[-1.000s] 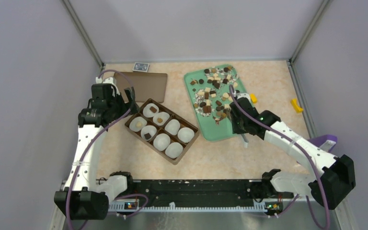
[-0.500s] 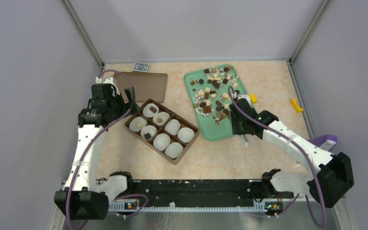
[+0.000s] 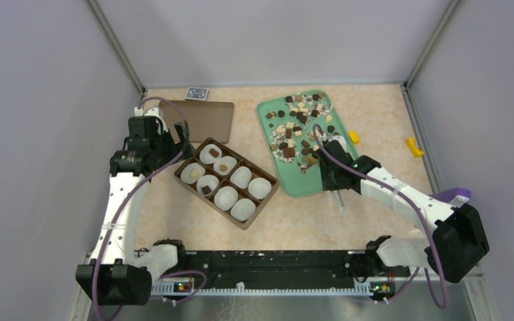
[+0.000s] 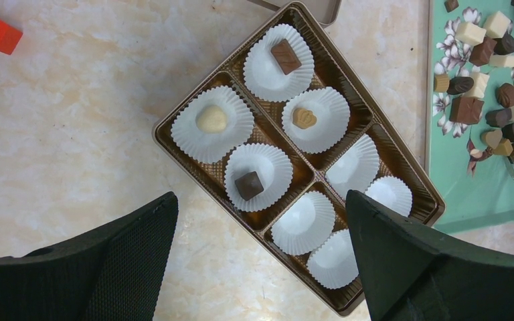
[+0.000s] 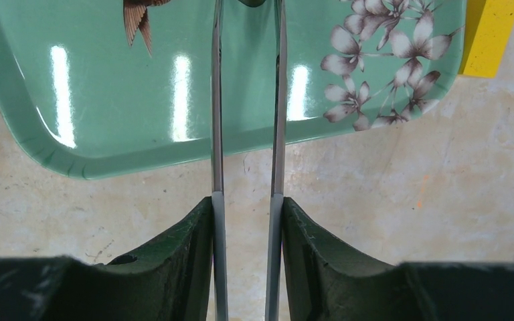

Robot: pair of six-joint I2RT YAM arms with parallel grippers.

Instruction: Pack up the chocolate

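**Tongs Reach Into the Chocolate Tray**

The left gripper [image 4: 261, 200], fingers spread wide, hangs over a brown box [image 4: 365, 114] where 4 of 8 paper cups [image 4: 304, 221] each hold 1 piece of chocolate [image 4: 249, 184]. The rest lies heaped on the green tray [image 3: 308, 184] to its right. There the right gripper [image 5: 246, 207] clamps metal tongs [image 5: 280, 100], their tips at the heap's near edge.

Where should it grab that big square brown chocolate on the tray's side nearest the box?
Pinch the square chocolate across two flat opposite sides, tongs coming straight down: it lies flat on the tray, with neighbours crowding its far side.
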